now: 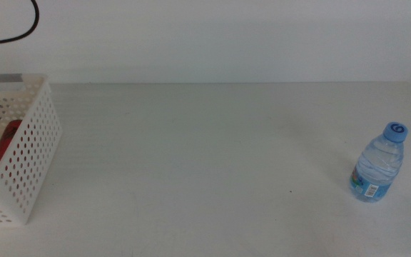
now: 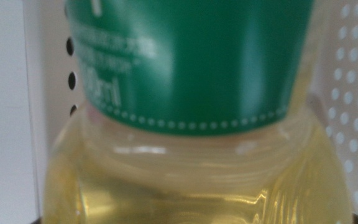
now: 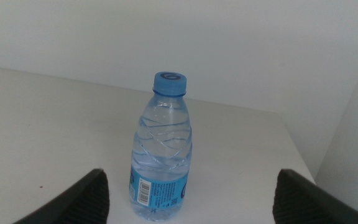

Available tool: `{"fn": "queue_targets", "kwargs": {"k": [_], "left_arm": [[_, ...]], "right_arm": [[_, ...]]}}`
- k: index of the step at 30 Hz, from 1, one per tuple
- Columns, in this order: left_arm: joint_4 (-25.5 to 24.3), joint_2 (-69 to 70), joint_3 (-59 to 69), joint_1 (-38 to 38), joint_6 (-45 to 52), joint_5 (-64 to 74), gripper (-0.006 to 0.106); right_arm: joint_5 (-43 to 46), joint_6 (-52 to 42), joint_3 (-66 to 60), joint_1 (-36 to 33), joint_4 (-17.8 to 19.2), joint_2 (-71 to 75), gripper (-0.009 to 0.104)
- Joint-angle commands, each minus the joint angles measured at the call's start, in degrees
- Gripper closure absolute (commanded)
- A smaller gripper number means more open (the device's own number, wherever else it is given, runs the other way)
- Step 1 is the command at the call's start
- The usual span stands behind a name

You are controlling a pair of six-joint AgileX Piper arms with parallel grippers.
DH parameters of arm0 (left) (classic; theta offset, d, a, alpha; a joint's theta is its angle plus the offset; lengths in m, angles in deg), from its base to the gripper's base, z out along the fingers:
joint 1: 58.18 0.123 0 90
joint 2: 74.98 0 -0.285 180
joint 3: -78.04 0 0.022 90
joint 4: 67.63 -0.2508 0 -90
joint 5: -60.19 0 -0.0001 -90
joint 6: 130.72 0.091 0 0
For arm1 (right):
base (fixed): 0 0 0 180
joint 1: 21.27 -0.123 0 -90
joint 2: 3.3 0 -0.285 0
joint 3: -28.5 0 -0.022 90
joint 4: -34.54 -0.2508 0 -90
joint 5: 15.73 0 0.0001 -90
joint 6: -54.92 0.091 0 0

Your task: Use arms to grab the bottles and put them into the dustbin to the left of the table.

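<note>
The table point(image 1: 212, 157), a plain white-grey matte surface, carried 1 water bottle point(image 1: 379, 163) standing upright near its right edge, well apart from everything else. The bottle was clear, with a blue cap and a blue label low on its body. In the right wrist view the same bottle stood upright ahead of the right gripper point(image 3: 191, 193), whose 2 dark jaws were spread wide, 1 on either side of the bottle's base and neither touching it. The white perforated dustbin point(image 1: 27, 153) sat at the left edge of the middle view, tilted as seen, its walls pierced by rows of round holes and a grey strip showing at its rim. A red drink can point(image 1: 1, 148) lay inside the dustbin, visible over the rim against the inner wall. A black cable point(image 1: 20, 28) curved across the upper left corner above the dustbin; neither arm's body appeared in the middle view. The left wrist view was filled by the tall bottle of pale yellow liquid point(image 2: 191, 180), very close to the lens and blurred, its green label point(image 2: 191, 62) printed in white above the clear shoulder. Perforated dustbin wall showed behind that bottle on both sides. The left gripper's jaws were gripping the bottle.
</note>
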Motion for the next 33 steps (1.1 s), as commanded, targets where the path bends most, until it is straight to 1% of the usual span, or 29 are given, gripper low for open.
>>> {"fn": "queue_targets", "kwargs": {"k": [1, 10, 14, 17, 20, 25, 27, 28, 31, 33], "left_arm": [[0.03, 3.06, -1.23, -0.04, 0.18, 3.58, 0.105], [0.09, -1.22, -1.19, -0.1, -0.09, 1.35, 0.105], [1.13, -2.07, -1.19, -0.1, -0.97, -1.37, 0.097], [1.56, -2.33, -1.19, -0.1, -1.35, -2.64, 0.085], [1.5, -2.33, -1.19, -0.1, -1.35, -3.31, 0.064], [1.5, -2.33, -1.19, -0.1, -1.35, -3.48, 0.026], [1.62, -2.33, -1.19, -0.1, -1.35, -3.27, 0.013], [1.62, -2.33, -1.19, -0.1, -1.35, -3.07, 0.01], [1.88, -2.33, -1.46, -0.64, -1.97, -1.73, 0.01], [0.99, -2.27, -2.44, -1.34, -3.26, -0.27, 0.01]], "right_arm": [[4.28, -0.27, 0.43, 0.49, 0.39, 1.6, 0.026], [4.28, -0.27, 0.43, 0.49, 0.39, 1.6, 0.026], [4.28, -0.27, 0.43, 0.49, 0.39, 1.6, 0.026], [4.28, -0.27, 0.43, 0.49, 0.39, 1.6, 0.026], [4.28, -0.27, 0.43, 0.49, 0.39, 1.6, 0.026], [4.28, -0.27, 0.43, 0.49, 0.39, 1.6, 0.026], [4.28, -0.27, 0.43, 0.49, 0.39, 1.6, 0.026], [4.28, -0.27, 0.43, 0.49, 0.39, 1.6, 0.026], [4.28, -0.27, 0.43, 0.49, 0.39, 1.6, 0.026], [4.28, -0.27, 0.43, 0.49, 0.39, 1.6, 0.026]]}}
